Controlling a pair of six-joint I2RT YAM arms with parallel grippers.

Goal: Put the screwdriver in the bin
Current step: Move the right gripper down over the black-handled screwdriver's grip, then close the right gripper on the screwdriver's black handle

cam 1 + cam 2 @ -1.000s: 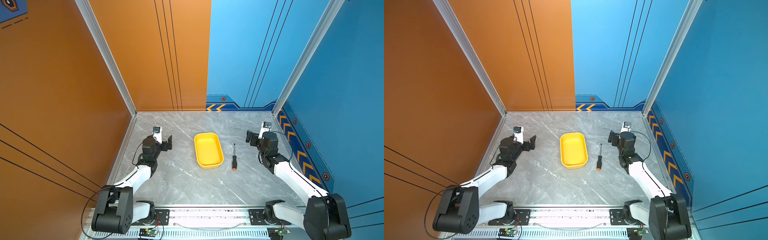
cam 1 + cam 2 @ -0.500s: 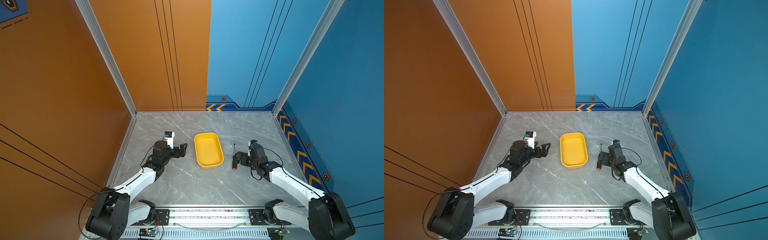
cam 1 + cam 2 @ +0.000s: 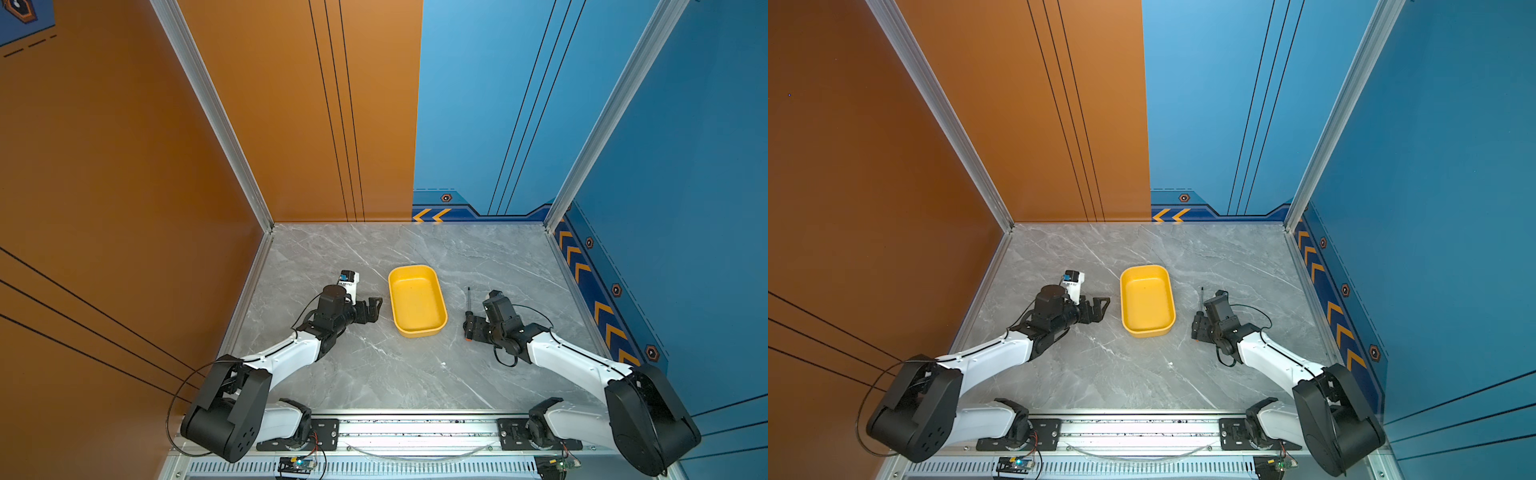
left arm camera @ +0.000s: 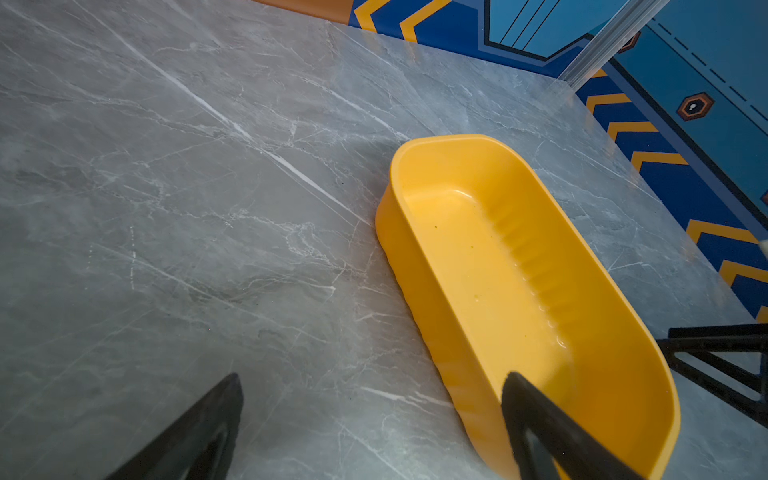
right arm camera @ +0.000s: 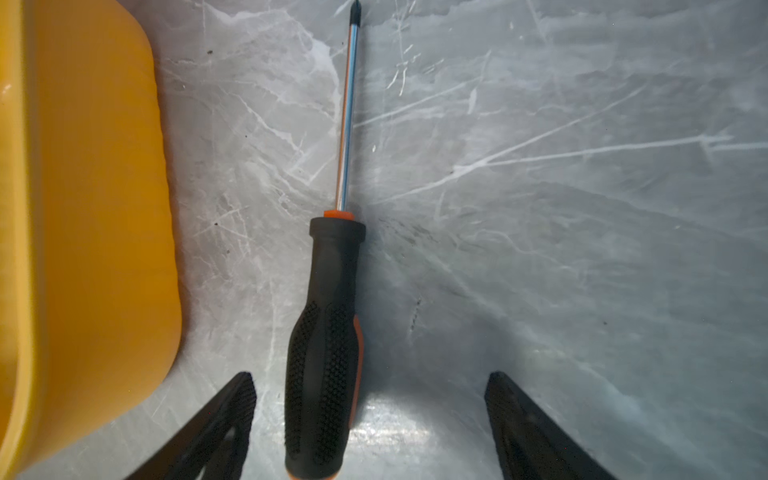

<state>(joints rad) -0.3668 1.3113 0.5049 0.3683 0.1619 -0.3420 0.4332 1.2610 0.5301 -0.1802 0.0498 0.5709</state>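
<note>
The screwdriver (image 5: pixel 328 332) lies flat on the grey marble table, its black handle toward the front and its thin shaft (image 3: pixel 468 297) (image 3: pixel 1201 297) pointing to the back, just right of the yellow bin (image 3: pixel 419 332) (image 3: pixel 1147 332) (image 5: pixel 83 208). My right gripper (image 3: pixel 469 328) (image 3: pixel 1198 328) (image 5: pixel 370 386) is low over the handle and open, with one finger on each side. One finger is close to the handle, and a wide gap separates the other from it. My left gripper (image 3: pixel 376 308) (image 3: pixel 1104 305) (image 4: pixel 374 382) is open and holds nothing, close beside the bin's (image 4: pixel 415 282) left wall. Nothing lies in the bin.
An orange wall stands at the left and back left. A blue wall with chevron stripes (image 3: pixel 602 311) runs along the back right and right. The arm bases sit on a metal rail (image 3: pixel 415 428) along the front edge.
Both arms have swung in from the sides toward the middle. The right gripper came down around the screwdriver handle and its jaws have narrowed a little. The left gripper moved up beside the bin.
</note>
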